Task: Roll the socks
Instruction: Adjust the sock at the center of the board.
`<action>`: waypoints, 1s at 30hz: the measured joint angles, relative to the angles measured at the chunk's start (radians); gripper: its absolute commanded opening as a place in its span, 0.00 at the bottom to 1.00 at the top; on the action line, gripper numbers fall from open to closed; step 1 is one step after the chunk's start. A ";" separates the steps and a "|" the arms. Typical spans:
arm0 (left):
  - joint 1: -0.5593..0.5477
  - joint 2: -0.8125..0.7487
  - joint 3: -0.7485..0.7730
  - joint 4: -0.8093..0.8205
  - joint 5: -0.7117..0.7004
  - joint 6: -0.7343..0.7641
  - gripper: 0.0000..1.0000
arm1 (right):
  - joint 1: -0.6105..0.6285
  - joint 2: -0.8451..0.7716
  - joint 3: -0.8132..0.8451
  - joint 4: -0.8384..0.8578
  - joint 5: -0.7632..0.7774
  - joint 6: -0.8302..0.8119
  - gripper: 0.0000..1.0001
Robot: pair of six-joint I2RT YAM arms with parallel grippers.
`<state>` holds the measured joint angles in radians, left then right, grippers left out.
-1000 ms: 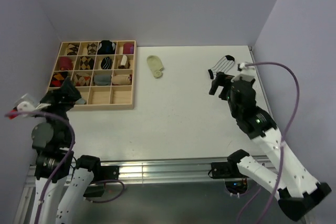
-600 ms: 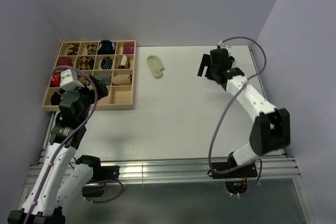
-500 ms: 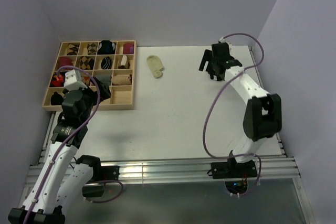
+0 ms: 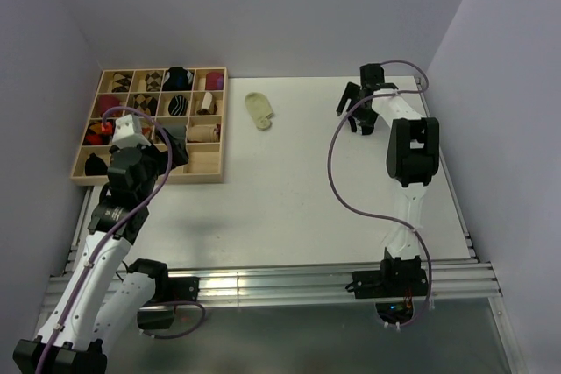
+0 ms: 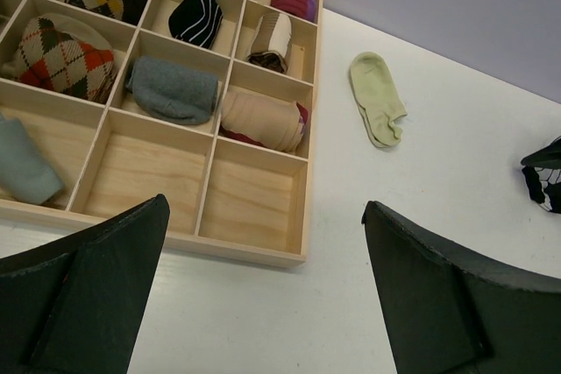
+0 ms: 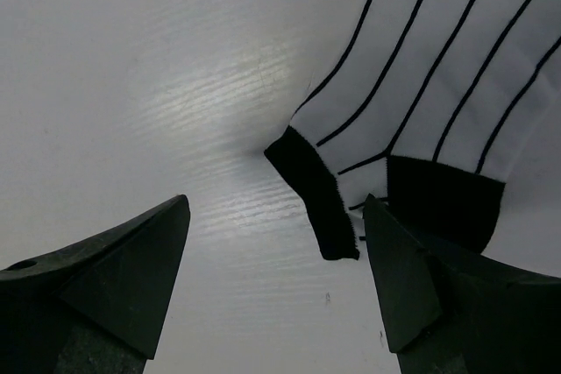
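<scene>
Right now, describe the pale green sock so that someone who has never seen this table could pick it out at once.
Find the wooden compartment tray at the far left corner of the table. Just right of it, on the bare white surface, lies the pale yellow-green sock, flat and unrolled. It is plain, unlike the rolled socks in the tray and the black-striped white sock farther right.

You find the tray point(image 4: 149, 179) at the far left of the surface point(image 4: 298, 181), one sock point(image 4: 259, 111) just right of it, the other sock point(image 6: 438, 85) far right.
</scene>
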<state>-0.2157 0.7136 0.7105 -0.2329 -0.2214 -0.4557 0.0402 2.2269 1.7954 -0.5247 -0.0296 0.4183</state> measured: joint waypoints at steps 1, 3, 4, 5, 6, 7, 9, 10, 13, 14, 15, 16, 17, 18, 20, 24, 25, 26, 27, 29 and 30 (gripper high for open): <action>0.000 0.002 0.000 0.000 0.000 0.000 0.99 | -0.001 0.011 0.008 -0.005 -0.014 0.002 0.87; 0.000 0.003 0.000 0.002 0.002 0.000 0.99 | -0.001 0.023 0.010 -0.026 -0.042 0.008 0.86; 0.000 0.003 0.000 0.002 0.003 0.000 1.00 | 0.000 0.024 0.009 -0.037 -0.049 0.011 0.85; 0.000 0.003 0.000 0.002 0.004 0.000 0.99 | 0.001 0.024 0.007 -0.043 -0.056 0.014 0.85; 0.000 0.003 0.000 0.003 0.004 0.001 0.99 | 0.002 0.019 -0.003 -0.040 -0.066 0.020 0.84; 0.000 0.002 0.000 0.002 0.004 0.002 0.99 | 0.003 0.014 -0.019 -0.032 -0.072 0.026 0.83; 0.000 -0.001 0.000 0.002 0.005 0.002 1.00 | 0.007 -0.020 -0.081 0.003 -0.086 0.035 0.83; -0.001 -0.003 0.000 0.002 0.006 0.002 0.99 | 0.011 -0.043 -0.123 0.017 -0.094 0.040 0.83; -0.004 -0.017 0.000 0.002 0.007 0.002 1.00 | 0.040 -0.140 -0.277 0.056 -0.105 0.060 0.82; -0.005 -0.023 0.000 0.003 0.007 0.002 1.00 | 0.059 -0.182 -0.342 0.082 -0.102 0.065 0.82; -0.006 -0.029 0.000 0.002 0.007 0.002 1.00 | 0.082 -0.225 -0.402 0.094 -0.102 0.075 0.81; -0.008 -0.036 0.000 0.002 0.007 0.002 0.99 | 0.107 -0.259 -0.457 0.109 -0.100 0.084 0.81; -0.009 -0.040 0.000 0.002 0.007 0.002 0.99 | 0.143 -0.309 -0.526 0.129 -0.094 0.095 0.80; -0.010 -0.047 0.000 0.002 0.007 0.002 0.99 | 0.185 -0.359 -0.594 0.146 -0.089 0.114 0.80; -0.013 -0.057 0.000 0.003 0.007 0.002 0.99 | 0.278 -0.449 -0.715 0.175 -0.073 0.150 0.80; -0.019 -0.072 0.000 0.002 0.007 0.002 0.99 | 0.486 -0.567 -0.855 0.189 -0.049 0.238 0.80; -0.021 -0.075 0.000 0.002 0.007 0.002 0.99 | 0.533 -0.575 -0.862 0.188 -0.043 0.256 0.80; -0.022 -0.077 -0.001 0.002 0.007 0.002 0.99 | 0.578 -0.576 -0.861 0.190 -0.041 0.272 0.80; -0.023 -0.080 -0.002 0.002 0.007 0.002 1.00 | 0.618 -0.575 -0.859 0.193 -0.031 0.282 0.80; -0.025 -0.085 -0.004 0.000 0.007 0.002 0.99 | 0.679 -0.574 -0.845 0.181 -0.011 0.294 0.80; -0.027 -0.087 -0.004 0.000 0.006 0.002 0.99 | 0.699 -0.574 -0.833 0.174 -0.002 0.293 0.80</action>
<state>-0.2424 0.6266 0.7067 -0.2329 -0.2150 -0.4538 0.7395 1.6527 0.9627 -0.3504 -0.0315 0.7116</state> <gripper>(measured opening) 0.995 0.805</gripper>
